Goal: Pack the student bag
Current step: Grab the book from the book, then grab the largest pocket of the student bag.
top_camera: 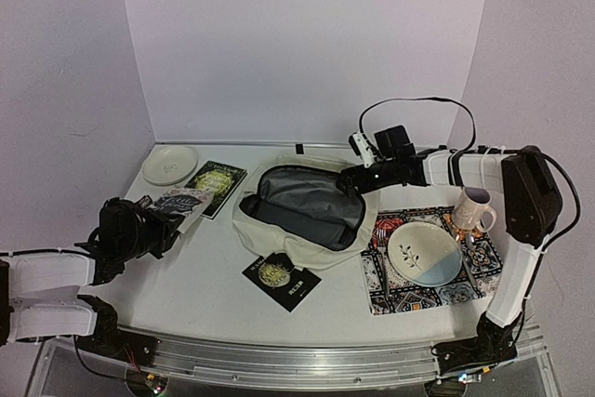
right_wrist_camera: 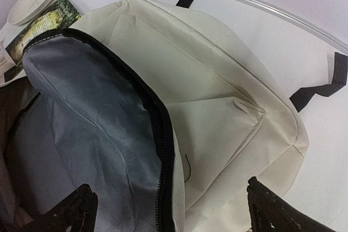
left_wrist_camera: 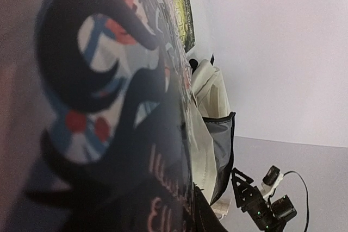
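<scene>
The student bag (top_camera: 307, 230), a cream backpack, lies mid-table with its zipper open and its grey lining (right_wrist_camera: 81, 118) showing. My right gripper (top_camera: 350, 178) hangs over the bag's right rim. In the right wrist view it (right_wrist_camera: 171, 213) is open, its fingertips (right_wrist_camera: 70, 210) wide apart on either side of the black zipper edge, with nothing held. My left gripper (top_camera: 165, 223) is at the left of the table, shut on a book with a dark patterned cover (top_camera: 183, 202). That book (left_wrist_camera: 109, 107) fills the left wrist view and hides the fingers; the bag (left_wrist_camera: 209, 96) shows beyond it.
A green-and-black book (top_camera: 216, 183) and a white plate (top_camera: 170, 165) lie at the back left. A black book (top_camera: 282, 278) lies in front of the bag. On the right, a patterned mat (top_camera: 409, 297) carries a plate (top_camera: 425, 253) and a mug (top_camera: 474, 209).
</scene>
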Available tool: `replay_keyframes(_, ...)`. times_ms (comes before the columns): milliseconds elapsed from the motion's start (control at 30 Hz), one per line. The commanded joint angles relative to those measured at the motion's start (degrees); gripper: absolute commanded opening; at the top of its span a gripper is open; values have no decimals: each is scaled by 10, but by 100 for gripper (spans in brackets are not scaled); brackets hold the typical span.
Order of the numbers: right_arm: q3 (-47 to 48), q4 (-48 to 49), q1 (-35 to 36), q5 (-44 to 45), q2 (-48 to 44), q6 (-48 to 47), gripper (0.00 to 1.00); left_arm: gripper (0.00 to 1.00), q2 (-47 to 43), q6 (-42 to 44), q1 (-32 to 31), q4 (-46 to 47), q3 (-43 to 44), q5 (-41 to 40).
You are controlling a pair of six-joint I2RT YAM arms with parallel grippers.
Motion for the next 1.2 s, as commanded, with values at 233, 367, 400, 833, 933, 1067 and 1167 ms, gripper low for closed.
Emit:
replay_keyframes(233,73,-69,7,-90,71,-51,85,1,-24,141,-17,-42,148,95)
replay_keyframes(367,91,-84,10,-103,78,-45,59,1,4,170,-63,-48,188,106)
replay_keyframes(400,96,-88,11,-104,76,-45,48,1,13,175,-77,-49,197,104)
replay_keyframes(833,95,-71,56,-24,-45,26,0,0,40,178,-167,-50,236,109)
replay_keyframes(933,85,-42,57,-9,-77,54,0,0,32,171,-185,-50,226,107)
replay_keyframes(1067,73,-8,58,5,-113,80,0,0,2,153,-194,-50,198,96)
replay_keyframes(1167,70,5,62,2,-126,85,0,0,-11,141,-199,-50,186,99)
